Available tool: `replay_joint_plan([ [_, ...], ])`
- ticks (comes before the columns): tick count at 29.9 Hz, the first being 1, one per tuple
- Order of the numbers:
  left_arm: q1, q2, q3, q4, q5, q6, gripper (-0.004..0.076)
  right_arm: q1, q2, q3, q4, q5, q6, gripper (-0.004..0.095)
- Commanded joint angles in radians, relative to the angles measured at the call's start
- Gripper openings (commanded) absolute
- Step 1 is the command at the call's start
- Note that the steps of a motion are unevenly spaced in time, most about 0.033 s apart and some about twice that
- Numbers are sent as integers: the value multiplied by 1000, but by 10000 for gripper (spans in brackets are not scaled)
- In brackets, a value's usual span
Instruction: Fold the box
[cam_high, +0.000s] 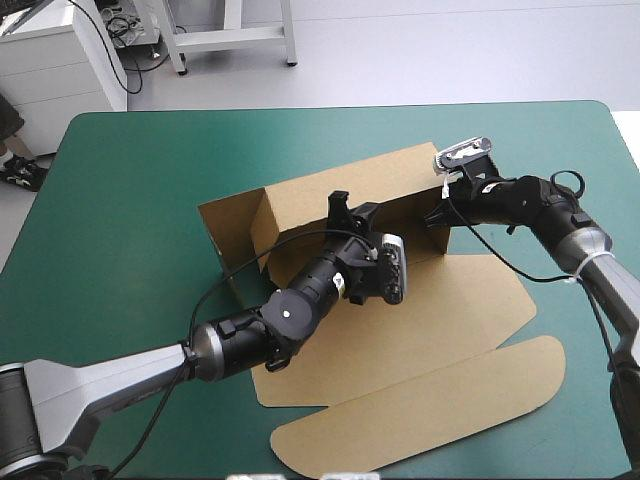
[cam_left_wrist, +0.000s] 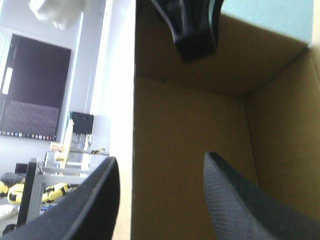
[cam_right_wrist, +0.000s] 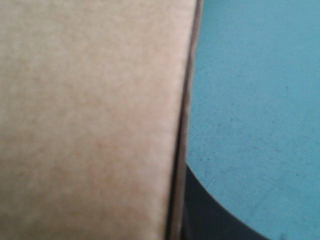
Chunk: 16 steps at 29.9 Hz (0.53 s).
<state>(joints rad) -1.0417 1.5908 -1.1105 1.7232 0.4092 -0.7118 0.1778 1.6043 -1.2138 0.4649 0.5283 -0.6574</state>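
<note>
wall-raising step: box (cam_high: 400, 330) at the middle of the table (cam_high: 120, 200), lid (cam_high: 420, 420) flat; left gripper (cam_high: 350, 208) released astride its raised back wall (cam_high: 320, 190), right gripper (cam_high: 440, 215) at that wall's right end, grip not discernible; next likely needs that end folded up and tucked.

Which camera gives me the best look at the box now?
The high view: the whole box shows, far walls raised, lid flat nearer. The left wrist view shows only an inner corner, one wall between the fingers of the open left end effector; the right wrist view, a board edge.
</note>
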Motion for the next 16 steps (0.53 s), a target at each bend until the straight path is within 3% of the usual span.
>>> replay_joint_plan([
  [1,-65,-81,-26,52,37,-18,365,14,-16,-6,12,57,3,4],
  [3,-97,-97,-26,52,48,-51,329,14,-16,-6,12,57,16,4],
  [5,-124,-116,-26,50,58,-91,232,14,-16,-6,12,57,38,4],
  [7,-147,-141,-26,50,71,-91,43,14,-16,-6,12,70,40,4],
  [8,-150,-156,-26,50,76,-91,-5,14,-16,-6,12,82,39,1],
  [16,-104,-274,-42,28,215,-96,5,14,-16,-20,-11,135,92,0],
])
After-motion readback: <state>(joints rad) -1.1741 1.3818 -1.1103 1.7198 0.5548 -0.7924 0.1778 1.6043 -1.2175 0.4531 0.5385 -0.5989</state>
